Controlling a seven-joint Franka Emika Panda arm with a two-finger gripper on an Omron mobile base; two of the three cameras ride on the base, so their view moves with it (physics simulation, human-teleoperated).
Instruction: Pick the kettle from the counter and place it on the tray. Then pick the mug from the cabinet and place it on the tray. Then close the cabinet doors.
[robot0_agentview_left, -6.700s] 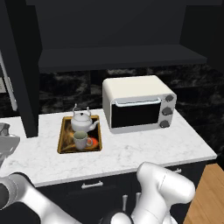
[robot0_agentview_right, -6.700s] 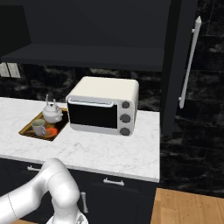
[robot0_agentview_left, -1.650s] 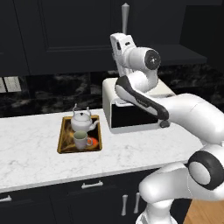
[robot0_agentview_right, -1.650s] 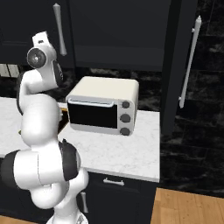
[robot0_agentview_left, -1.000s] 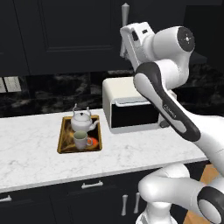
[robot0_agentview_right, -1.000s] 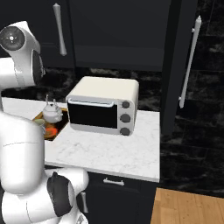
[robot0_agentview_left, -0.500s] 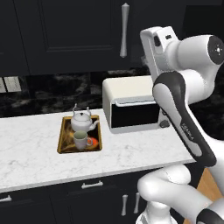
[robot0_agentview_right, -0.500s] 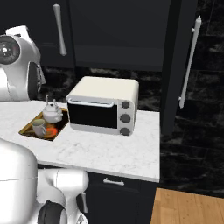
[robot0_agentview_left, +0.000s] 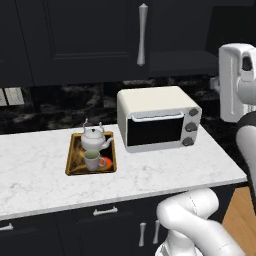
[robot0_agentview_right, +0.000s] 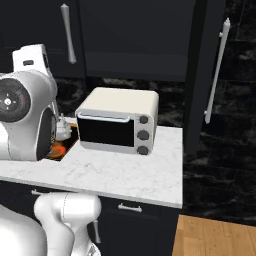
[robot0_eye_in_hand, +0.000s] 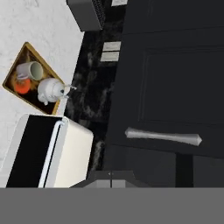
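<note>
Whether the pincer's jaws are apart or together cannot be told, since its fingertips are hidden.

Left base view: the tray (robot0_agentview_left: 75, 161) lies on the counter (robot0_agentview_left: 35, 175) at about 9 o'clock from the toaster oven (robot0_agentview_left: 157, 118), just beside it. On the tray the kettle (robot0_agentview_left: 93, 139) sits at the back with the mug (robot0_agentview_left: 92, 160) touching or nearly touching it at 6 o'clock. Above, only the left cabinet door is shut, a silver handle (robot0_agentview_left: 142, 34) at 12 o'clock over the oven.

Right base view: the white arm (robot0_agentview_right: 25, 117) covers most of the tray; only a corner with its orange-red spot (robot0_agentview_right: 58, 149) peeks out at 9 o'clock from the toaster oven (robot0_agentview_right: 117, 120). The kettle's edge (robot0_agentview_right: 62, 130) shows above it.

Hand view, rolled sideways: the tray (robot0_eye_in_hand: 22, 57) lies at 10 o'clock, holding the mug (robot0_eye_in_hand: 29, 70) and kettle (robot0_eye_in_hand: 50, 89) side by side. The closed cabinet door (robot0_eye_in_hand: 175, 70) fills the right, its handle (robot0_eye_in_hand: 162, 136) lying at 4 o'clock.
</note>
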